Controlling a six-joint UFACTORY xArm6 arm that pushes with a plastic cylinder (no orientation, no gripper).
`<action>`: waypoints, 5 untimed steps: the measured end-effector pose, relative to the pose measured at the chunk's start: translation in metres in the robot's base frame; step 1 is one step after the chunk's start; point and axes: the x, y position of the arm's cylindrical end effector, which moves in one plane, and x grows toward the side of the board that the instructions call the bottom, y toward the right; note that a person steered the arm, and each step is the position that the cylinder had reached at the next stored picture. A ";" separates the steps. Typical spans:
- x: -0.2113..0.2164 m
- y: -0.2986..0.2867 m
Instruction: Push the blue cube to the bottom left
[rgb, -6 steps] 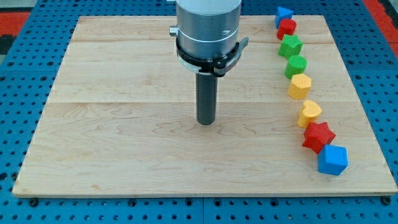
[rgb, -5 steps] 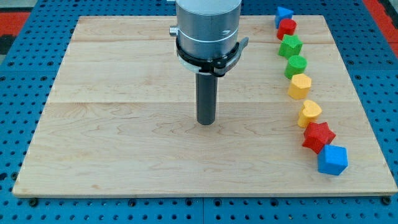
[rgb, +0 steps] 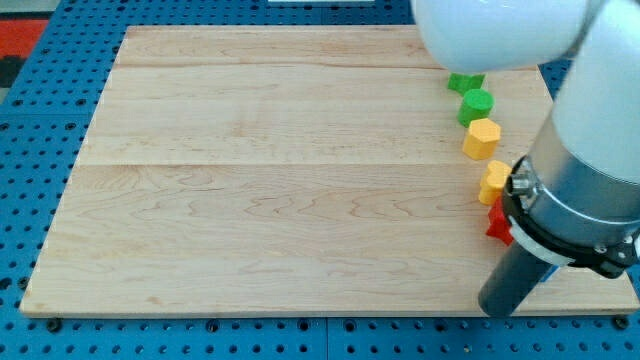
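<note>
My tip (rgb: 497, 309) stands near the bottom right corner of the wooden board (rgb: 260, 190), close to its bottom edge. The arm's body covers the spot where the blue cube lay, so the cube is hidden and I cannot tell whether the tip touches it. Just left of the arm, a sliver of the red star (rgb: 497, 226) shows, a little above the tip.
A column of blocks runs down the board's right side: a partly hidden green star (rgb: 465, 80), a green cylinder (rgb: 476, 104), a yellow hexagon (rgb: 481, 138) and a yellow heart (rgb: 494, 182). The arm hides the topmost blocks. Blue pegboard surrounds the board.
The arm has moved from the board's middle to the bottom right corner. It now covers the blue cube, most of the red star and the top two blocks.
</note>
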 end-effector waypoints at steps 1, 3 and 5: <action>0.001 0.040; -0.033 0.109; -0.044 -0.037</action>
